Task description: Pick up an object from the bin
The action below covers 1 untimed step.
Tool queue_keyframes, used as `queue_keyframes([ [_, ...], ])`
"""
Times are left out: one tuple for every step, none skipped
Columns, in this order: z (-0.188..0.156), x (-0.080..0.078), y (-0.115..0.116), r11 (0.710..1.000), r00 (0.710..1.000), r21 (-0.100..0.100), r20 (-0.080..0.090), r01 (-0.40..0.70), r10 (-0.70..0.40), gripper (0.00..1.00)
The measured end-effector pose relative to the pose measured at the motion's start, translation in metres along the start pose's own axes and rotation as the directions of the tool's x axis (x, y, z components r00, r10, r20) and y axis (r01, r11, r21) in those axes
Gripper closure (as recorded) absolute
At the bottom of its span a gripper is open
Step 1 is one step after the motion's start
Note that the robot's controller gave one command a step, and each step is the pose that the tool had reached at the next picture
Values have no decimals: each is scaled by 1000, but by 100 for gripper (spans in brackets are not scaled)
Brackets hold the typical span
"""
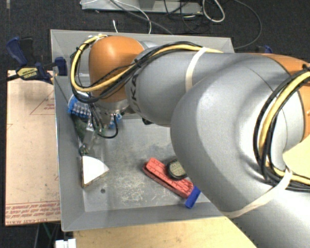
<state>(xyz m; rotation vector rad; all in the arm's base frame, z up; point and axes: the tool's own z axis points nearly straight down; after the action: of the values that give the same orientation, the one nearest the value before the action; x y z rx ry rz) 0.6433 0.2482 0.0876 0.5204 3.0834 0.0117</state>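
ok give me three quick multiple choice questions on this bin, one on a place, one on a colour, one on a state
1. The white wedge lies: A by the bin's view-left wall; B by its far wall; C in its middle.
2. The ridged brick-shaped block is: A green; B red; C yellow.
3. The black disc is: A touching the block; B on the wedge; C alone in a corner.

A, it sits at the left wall near the gripper; B, its top is red; A, it rests against the block's edge.
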Motion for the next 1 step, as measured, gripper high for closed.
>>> queue_keyframes([
  [0, 0, 0, 1000, 1000, 0, 0, 0, 0, 100],
])
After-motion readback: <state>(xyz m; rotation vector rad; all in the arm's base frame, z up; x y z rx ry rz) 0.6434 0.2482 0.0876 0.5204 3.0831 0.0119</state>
